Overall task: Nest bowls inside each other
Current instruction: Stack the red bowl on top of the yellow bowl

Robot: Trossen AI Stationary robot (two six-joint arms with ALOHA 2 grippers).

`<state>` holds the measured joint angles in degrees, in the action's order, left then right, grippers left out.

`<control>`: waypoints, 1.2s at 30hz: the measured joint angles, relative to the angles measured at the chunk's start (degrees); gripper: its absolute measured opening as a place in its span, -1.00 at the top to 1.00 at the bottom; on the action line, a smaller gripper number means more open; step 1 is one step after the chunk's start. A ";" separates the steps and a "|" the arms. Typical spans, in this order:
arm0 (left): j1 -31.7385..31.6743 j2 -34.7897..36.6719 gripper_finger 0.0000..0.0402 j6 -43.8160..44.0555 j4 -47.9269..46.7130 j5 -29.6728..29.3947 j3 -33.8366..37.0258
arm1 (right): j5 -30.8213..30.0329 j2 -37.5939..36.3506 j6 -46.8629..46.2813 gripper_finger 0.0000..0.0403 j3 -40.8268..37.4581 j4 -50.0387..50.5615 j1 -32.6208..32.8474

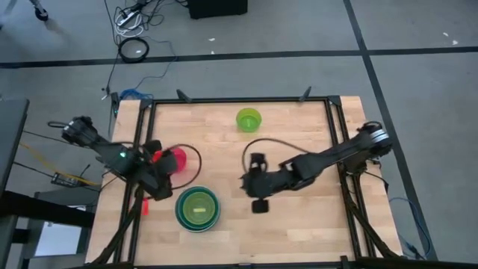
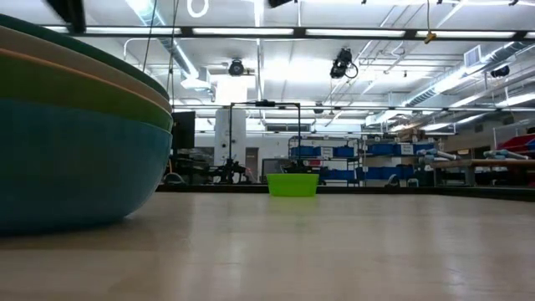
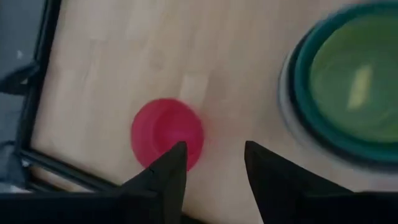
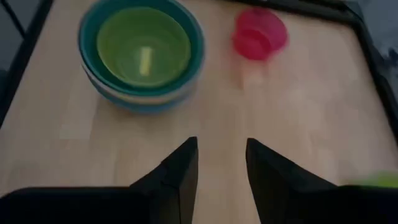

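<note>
A stack of nested bowls, teal on the outside and yellow-green innermost, rests on its base near the table's front, left of the middle. A small pink-red bowl stands upright just beyond it, toward the left edge. A lime green bowl stands alone at the far middle. My left gripper hovers open above the table beside the pink-red bowl. My right gripper hangs open over the table's middle, pointing toward the stack, with nothing between its fingers.
A black frame borders the wooden table. Bare wood lies between the stack and my right gripper and across the right half. In the low view the stack fills the left and the lime bowl sits far off.
</note>
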<state>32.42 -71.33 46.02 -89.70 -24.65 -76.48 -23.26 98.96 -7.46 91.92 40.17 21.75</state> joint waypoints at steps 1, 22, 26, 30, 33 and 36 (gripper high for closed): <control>0.00 0.00 0.17 -1.39 -0.17 0.11 1.95 | -0.74 -1.39 -1.41 0.40 0.00 2.34 0.35; -4.67 6.36 0.19 -17.29 16.11 8.78 31.15 | -5.91 -10.06 -22.36 0.41 -1.52 22.52 5.61; -6.41 8.53 0.19 -18.47 19.79 10.69 34.62 | -5.91 -10.04 -23.08 0.42 -2.66 22.51 5.58; -8.20 9.80 0.19 -20.20 23.18 11.03 37.97 | -5.91 -10.04 -23.63 0.41 -3.17 22.46 5.45; -9.96 9.75 0.19 -20.58 22.47 12.01 38.61 | -5.91 -10.04 -23.63 0.42 -3.21 22.25 5.41; -11.14 9.77 0.19 -19.41 22.79 11.62 38.46 | -5.91 -10.04 -23.63 0.42 -3.21 21.85 5.37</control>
<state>21.28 -61.56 26.61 -66.92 -13.04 -38.02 -29.17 88.92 -31.09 88.71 62.01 27.11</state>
